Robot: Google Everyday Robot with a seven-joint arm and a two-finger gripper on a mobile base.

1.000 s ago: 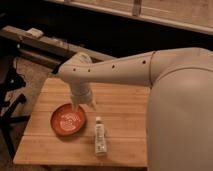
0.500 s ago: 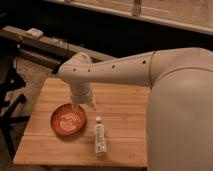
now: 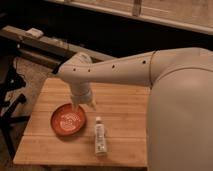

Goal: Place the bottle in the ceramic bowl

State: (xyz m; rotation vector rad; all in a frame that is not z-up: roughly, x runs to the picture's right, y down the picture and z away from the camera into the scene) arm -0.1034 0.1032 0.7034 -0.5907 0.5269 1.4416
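Partly seen gripper (image 3: 83,104) above ceramic bowl (image 3: 56,124), bottle (image 3: 100,138) beside

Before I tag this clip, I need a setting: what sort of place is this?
Probably an indoor lab or workshop: a wooden table with a bowl and bottle, a dark bench behind it, a black stand beside it. The hand hangs above the bowl's far rim.

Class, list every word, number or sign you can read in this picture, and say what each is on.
Bottle label: print too blurred to read.
Bowl, table, arm: no writing visible.
End effector, hanging above the bowl's far rim: no markings visible.
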